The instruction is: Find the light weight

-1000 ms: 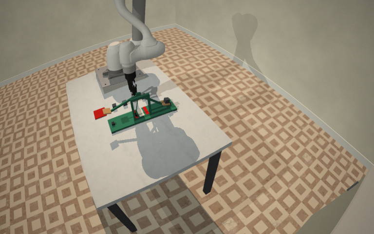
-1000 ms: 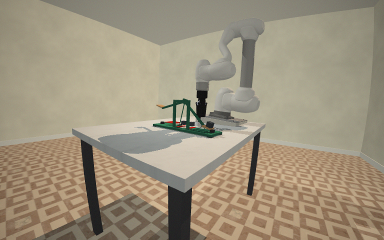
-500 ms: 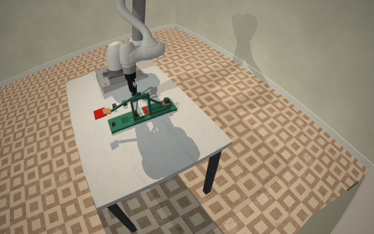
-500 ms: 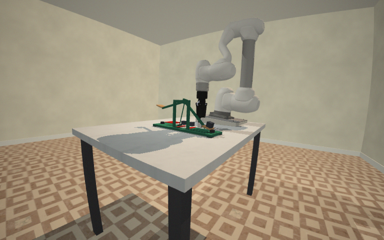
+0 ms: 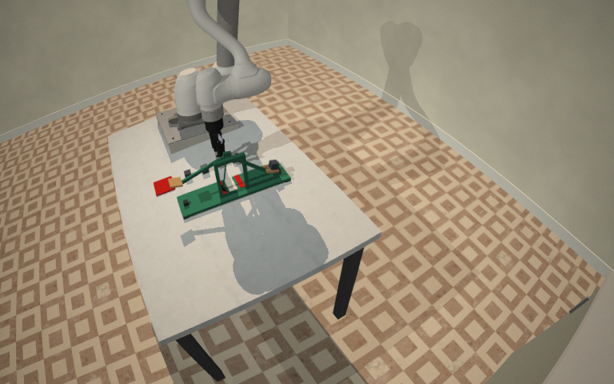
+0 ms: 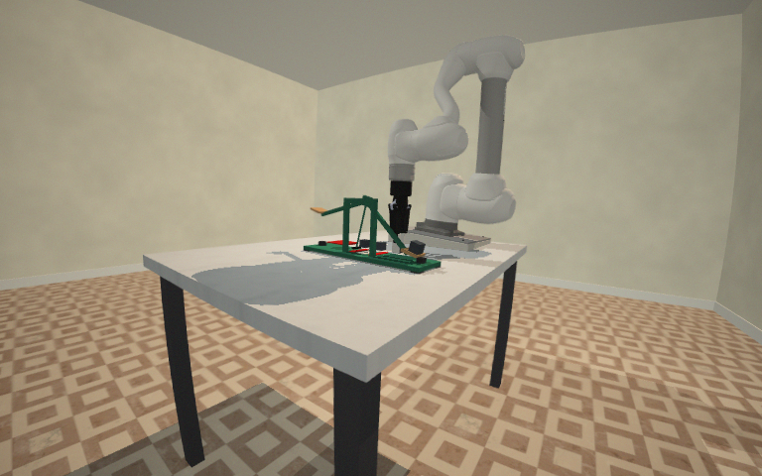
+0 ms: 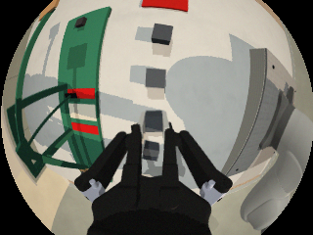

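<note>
The green rocker balance [image 5: 233, 183] stands mid-table. Its right pan [image 5: 272, 170] is down and carries a dark weight [image 5: 273, 163]. Its left pan [image 5: 175, 182] is up and bare, over the edge of the flat red dish [image 5: 161, 186]. The pointer hangs over a red field [image 5: 223, 186]. My gripper [image 5: 219, 151] hangs above the table behind the balance, open over a dark weight [image 7: 152, 151]. A small dark stop sits on the balance's base.
The arm's base plate [image 5: 199, 126] stands at the back of the table, close behind the gripper. The balance's upright frame [image 6: 362, 221] and raised beam rise beside the gripper. The table's edges lie far off.
</note>
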Controlling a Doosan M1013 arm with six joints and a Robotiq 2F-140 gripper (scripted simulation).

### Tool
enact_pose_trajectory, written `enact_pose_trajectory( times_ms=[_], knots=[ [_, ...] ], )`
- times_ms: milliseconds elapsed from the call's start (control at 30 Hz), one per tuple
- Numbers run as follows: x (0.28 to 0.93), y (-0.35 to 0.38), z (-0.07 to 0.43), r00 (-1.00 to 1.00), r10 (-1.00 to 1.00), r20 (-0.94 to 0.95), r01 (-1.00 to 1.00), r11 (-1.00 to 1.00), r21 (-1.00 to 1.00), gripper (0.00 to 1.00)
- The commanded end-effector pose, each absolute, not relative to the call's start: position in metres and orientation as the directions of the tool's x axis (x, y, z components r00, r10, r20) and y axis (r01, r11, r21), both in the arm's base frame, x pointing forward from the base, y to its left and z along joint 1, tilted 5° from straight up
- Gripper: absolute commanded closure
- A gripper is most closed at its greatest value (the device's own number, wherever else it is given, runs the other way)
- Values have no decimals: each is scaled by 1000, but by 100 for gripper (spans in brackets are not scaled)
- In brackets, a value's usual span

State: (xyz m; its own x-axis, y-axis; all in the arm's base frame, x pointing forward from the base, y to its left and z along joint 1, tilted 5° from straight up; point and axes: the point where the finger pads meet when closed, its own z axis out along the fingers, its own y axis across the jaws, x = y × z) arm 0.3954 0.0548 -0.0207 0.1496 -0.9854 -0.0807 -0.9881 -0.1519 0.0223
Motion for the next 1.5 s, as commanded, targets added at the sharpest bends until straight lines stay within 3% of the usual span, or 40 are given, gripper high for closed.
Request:
enact_pose_trajectory(
  times_ms=[0, 800, 1133, 1467],
  knots=[
    [395, 55, -21, 150, -985, -81, -988, -152, 22, 76],
    [395, 55, -21, 150, -985, -81, -988, -152, 22, 76],
    [395, 55, -21, 150, -985, -81, -988, -152, 22, 67],
    [395, 55, -21, 150, -985, -81, -988, -152, 22, 65]
  ],
)
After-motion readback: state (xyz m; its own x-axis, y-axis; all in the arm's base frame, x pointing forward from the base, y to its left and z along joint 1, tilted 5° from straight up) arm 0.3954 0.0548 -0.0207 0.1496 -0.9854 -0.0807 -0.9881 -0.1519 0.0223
